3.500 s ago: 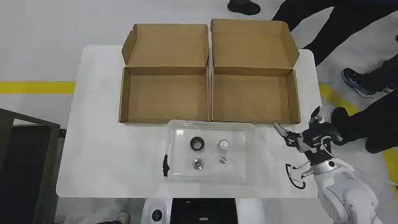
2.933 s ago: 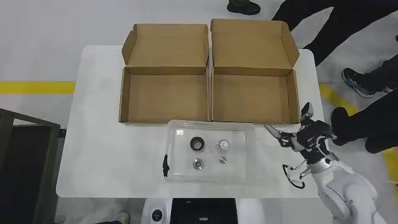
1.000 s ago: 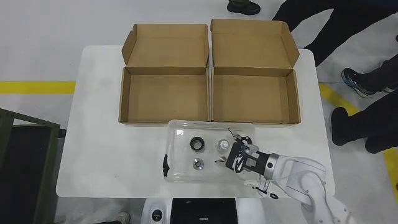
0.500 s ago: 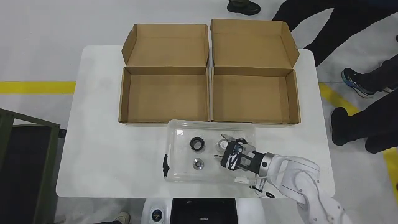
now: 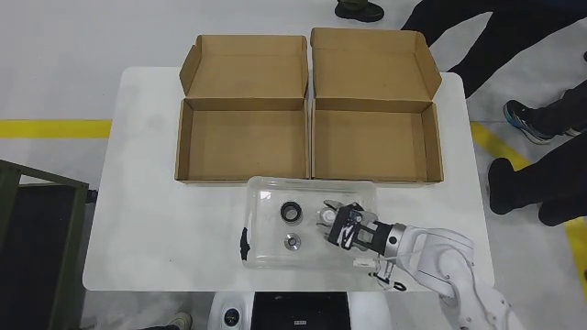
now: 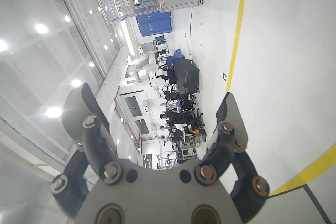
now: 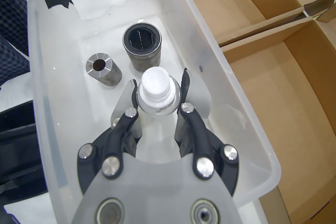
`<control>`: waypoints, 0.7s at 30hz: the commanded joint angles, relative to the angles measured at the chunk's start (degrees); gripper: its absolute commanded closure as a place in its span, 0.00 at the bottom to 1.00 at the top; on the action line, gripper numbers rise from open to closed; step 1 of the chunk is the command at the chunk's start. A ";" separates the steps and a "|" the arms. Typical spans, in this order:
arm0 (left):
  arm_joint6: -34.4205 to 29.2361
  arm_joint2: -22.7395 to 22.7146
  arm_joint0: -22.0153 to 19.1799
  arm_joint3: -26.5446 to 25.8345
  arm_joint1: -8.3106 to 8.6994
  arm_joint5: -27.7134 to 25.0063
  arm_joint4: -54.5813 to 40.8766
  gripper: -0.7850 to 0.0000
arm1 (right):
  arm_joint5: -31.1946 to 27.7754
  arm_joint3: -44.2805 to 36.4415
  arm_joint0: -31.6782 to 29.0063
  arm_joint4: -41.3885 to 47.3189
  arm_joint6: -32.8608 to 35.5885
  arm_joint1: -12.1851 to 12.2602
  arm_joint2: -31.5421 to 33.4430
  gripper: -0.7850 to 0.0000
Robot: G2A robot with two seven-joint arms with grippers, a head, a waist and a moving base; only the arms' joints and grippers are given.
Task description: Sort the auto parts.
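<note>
Inside the clear bin [image 7: 86,114] on the bench, the right claw [image 7: 158,89] is clamped on the white-capped part [image 7: 155,83], just beside the bin's black-lined bearing [image 7: 142,45] and grey steel sleeve [image 7: 103,68]. The left claw [image 6: 156,89] stands apart.

From the top view we look straight down on the table [image 5: 147,192]. The right wrist view sits close over the clear bin [image 7: 42,83] and white-capped part [image 7: 155,86], both shared with the top view. The left wrist view faces out across a hall floor [image 6: 283,25].
</note>
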 commanded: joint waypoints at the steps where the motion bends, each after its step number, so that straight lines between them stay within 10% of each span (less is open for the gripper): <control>1: 0.00 0.00 0.00 0.00 0.00 0.00 0.00 0.00 | -0.23 -0.65 -0.57 2.29 -0.56 0.13 0.90 1.00; 21: 0.00 0.00 0.00 0.00 0.00 0.00 0.00 0.00 | 8.60 -1.65 -3.27 32.59 -7.58 0.16 7.56 1.00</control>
